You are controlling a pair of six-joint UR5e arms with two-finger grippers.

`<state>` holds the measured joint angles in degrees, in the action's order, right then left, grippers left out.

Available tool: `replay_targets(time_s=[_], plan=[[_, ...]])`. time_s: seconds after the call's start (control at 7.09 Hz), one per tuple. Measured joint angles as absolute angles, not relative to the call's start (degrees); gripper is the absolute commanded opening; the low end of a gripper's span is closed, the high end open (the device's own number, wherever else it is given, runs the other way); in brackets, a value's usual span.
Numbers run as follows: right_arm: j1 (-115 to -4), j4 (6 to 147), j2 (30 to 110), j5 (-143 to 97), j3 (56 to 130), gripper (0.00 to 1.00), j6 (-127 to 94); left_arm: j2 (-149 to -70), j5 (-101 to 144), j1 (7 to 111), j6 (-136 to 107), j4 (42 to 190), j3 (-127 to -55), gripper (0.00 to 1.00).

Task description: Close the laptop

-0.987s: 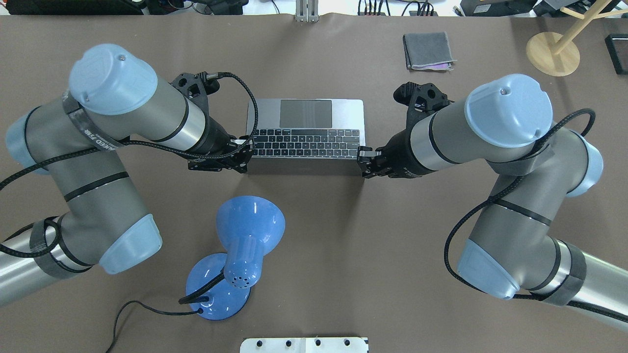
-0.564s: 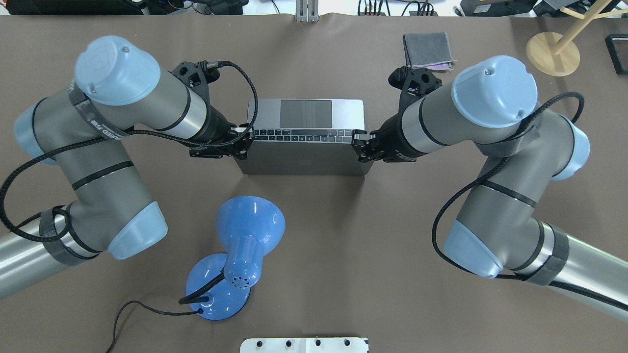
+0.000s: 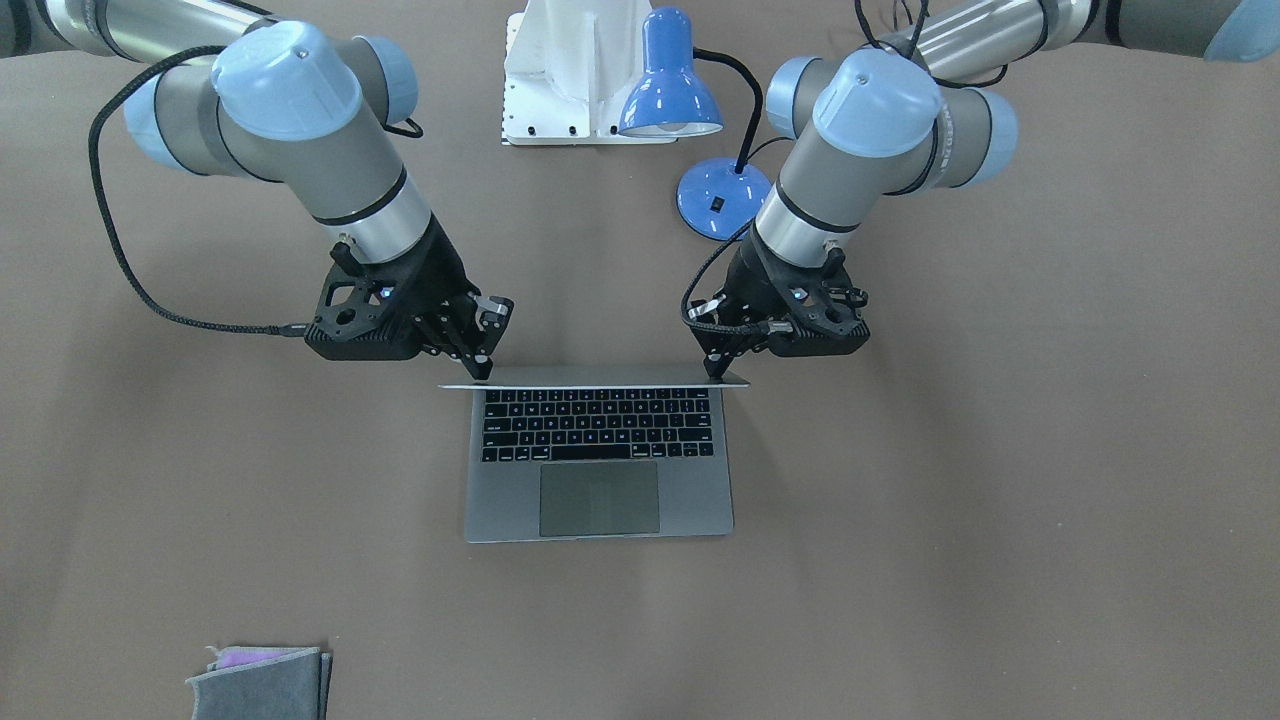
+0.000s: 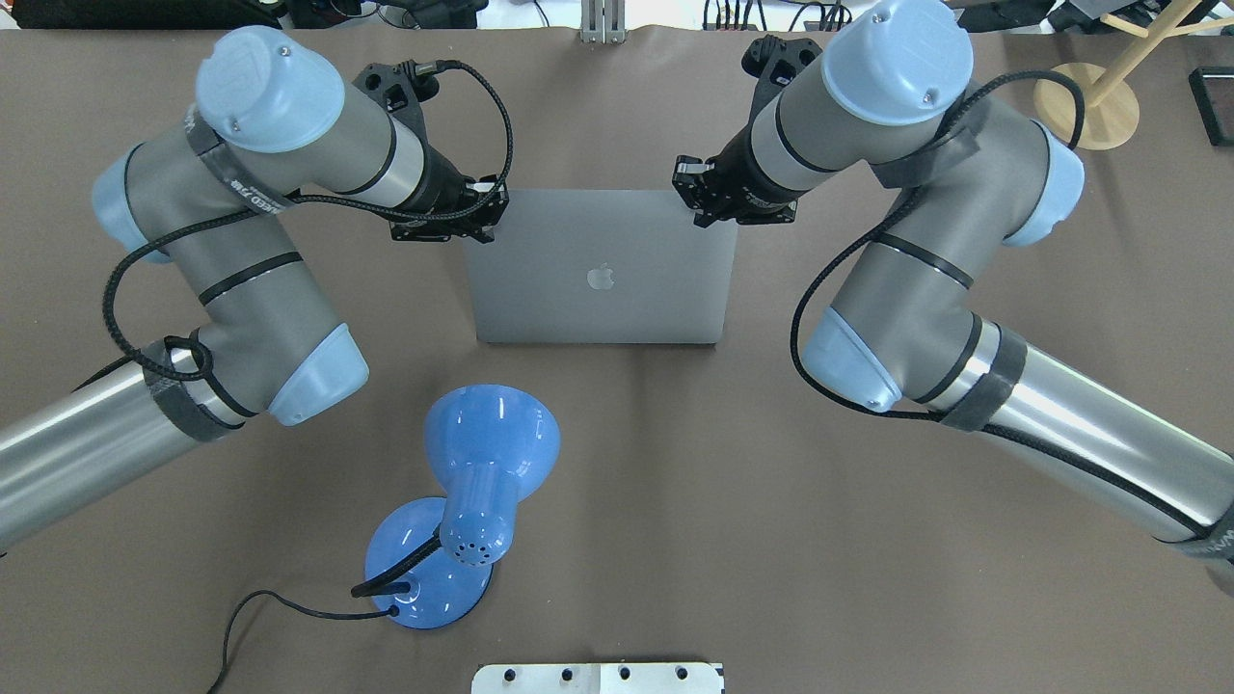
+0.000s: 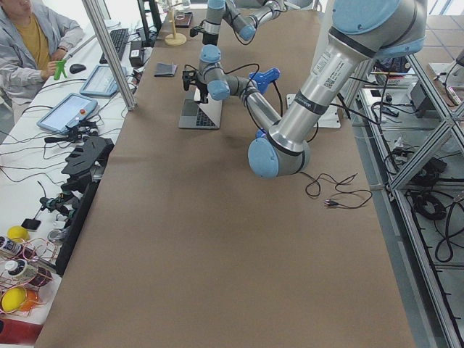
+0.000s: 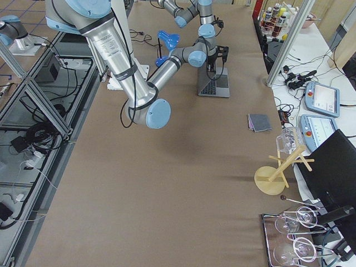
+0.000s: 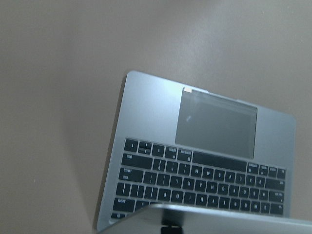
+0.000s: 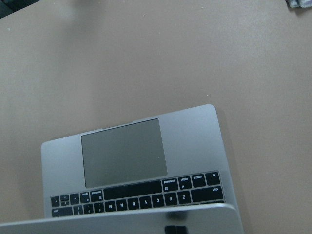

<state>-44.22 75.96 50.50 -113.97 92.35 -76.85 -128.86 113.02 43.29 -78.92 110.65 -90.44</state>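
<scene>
The laptop [image 3: 700,500] sits mid-table, a touch toward 12 o'clock in the overhead view, with the blue lamp [image 4: 487,453] off at its 7 o'clock. The lid [image 4: 598,241] looks roughly halfway. From behind you get the whole logo side, but from the operators' side it's edge-on and the keyboard [image 3: 597,424] is fully showing, so it's not shut yet.

In that front view the right gripper [image 3: 483,372] is on the lid's top corner at 10 o'clock of the laptop, and the left gripper [image 3: 714,374] is on the other corner at 2 o'clock. Both have their fingers drawn together to a single tip touching the lid's edge. Can't tell if the edge is actually nipped between them.

My read is that we're mid-fold. The next bit needs both tips going down toward the trackpad [image 3: 599,498] together and evenly, easing off near the end so the lid doesn't slam or twist.
</scene>
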Motion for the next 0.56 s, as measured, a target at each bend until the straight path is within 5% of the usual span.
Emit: replay_targets(time_s=[0.56], plan=[[-45.18,72.08,41.36,-114.1,73.73,0.0,-76.13,-136.97,106.98,43.51,-79.01,119.31,-71.96,0.0]])
